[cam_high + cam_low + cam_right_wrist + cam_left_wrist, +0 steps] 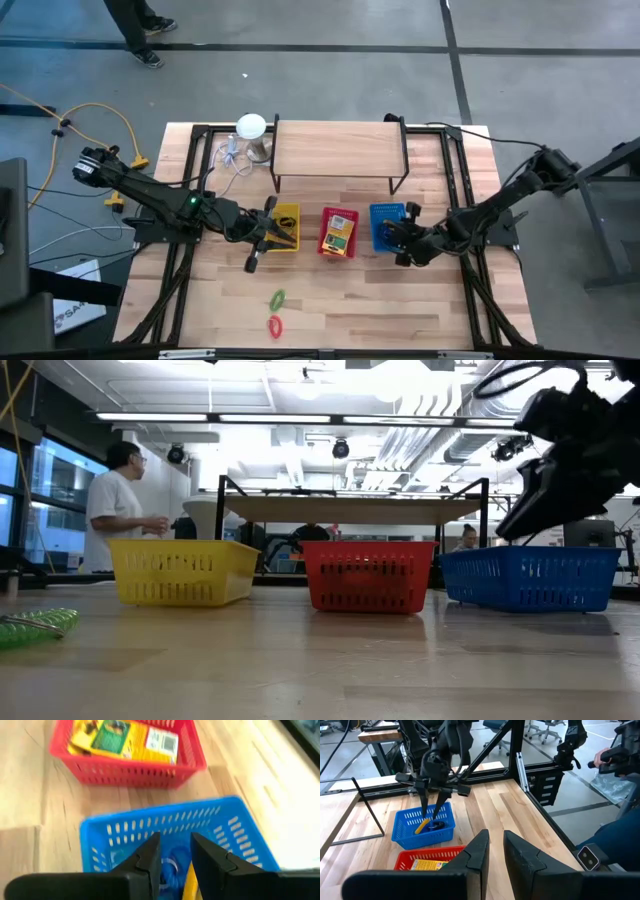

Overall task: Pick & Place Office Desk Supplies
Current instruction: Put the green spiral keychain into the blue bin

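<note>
A wooden table (330,300) fills the middle of the high view, with a wooden shelf on a dark frame (338,150) set across its upper part. Below the shelf, 3 baskets are lined up in a row: a yellow basket (286,228) at centre left, a red basket (339,232) in the middle and a blue basket (388,226) at centre right. The left gripper (268,236) is seen over the yellow basket; in the left wrist view its fingers (478,852) are parted by a narrow gap and nothing is seen between them. The right gripper (405,240) is placed over the blue basket, and in the right wrist view its fingers (150,857) are slightly apart with nothing clearly held. A yellow-and-green card box (340,233) is seen lying in the red basket. In the blue basket a blue ring (175,862) and a yellow strip (423,825) are visible below the right gripper. Toward the lower centre of the high view, a green rubber band (277,298) and a red rubber band (274,324) are seen lying on the bare table, near each other and well apart from the baskets. A person (118,500) is seen at the left of the low view, beyond the table.
</note>
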Robot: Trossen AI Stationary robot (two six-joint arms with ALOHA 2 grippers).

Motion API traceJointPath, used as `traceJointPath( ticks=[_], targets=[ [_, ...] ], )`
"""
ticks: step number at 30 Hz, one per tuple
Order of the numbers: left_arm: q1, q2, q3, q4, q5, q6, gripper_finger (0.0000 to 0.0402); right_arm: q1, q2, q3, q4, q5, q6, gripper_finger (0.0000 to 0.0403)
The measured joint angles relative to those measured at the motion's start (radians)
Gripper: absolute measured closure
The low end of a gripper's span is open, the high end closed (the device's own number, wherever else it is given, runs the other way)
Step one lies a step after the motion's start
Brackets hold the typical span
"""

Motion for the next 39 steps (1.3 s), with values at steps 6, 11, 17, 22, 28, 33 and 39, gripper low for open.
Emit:
traceJointPath(
  ticks=[6,11,17,22,28,33,39],
  targets=[
    [0.0,0.0,0.0,0.0,0.0,0.0,0.0347,0.0,-0.02,0.0,0.078,0.007,-0.07,0.0312],
    [0.0,0.0,0.0,0.0,0.0,0.0,0.0347,0.0,-0.021,0.0,0.119,-0.014,-0.093,0.0312],
    [0.0,0.0,0.0,0.0,0.0,0.0,0.0347,0.002,-0.021,0.0,0.146,-0.02,-0.113,0.0312],
    [0.0,0.0,0.0,0.0,0.0,0.0,0.0347,0.005,-0.021,0.0,0.171,-0.064,-0.152,0.0312],
    [0.0,0.0,0.0,0.0,0.0,0.0,0.0347,0.005,-0.017,0.0,0.193,-0.12,-0.155,0.0312],
    [0.0,0.0,0.0,0.0,0.0,0.0,0.0347,0.005,0.003,0.004,0.239,-0.184,-0.174,0.0311],
    [0.0,0.0,0.0,0.0,0.0,0.0,0.0347,0.005,0.068,0.081,0.247,-0.236,-0.217,0.0311]
  ],
)
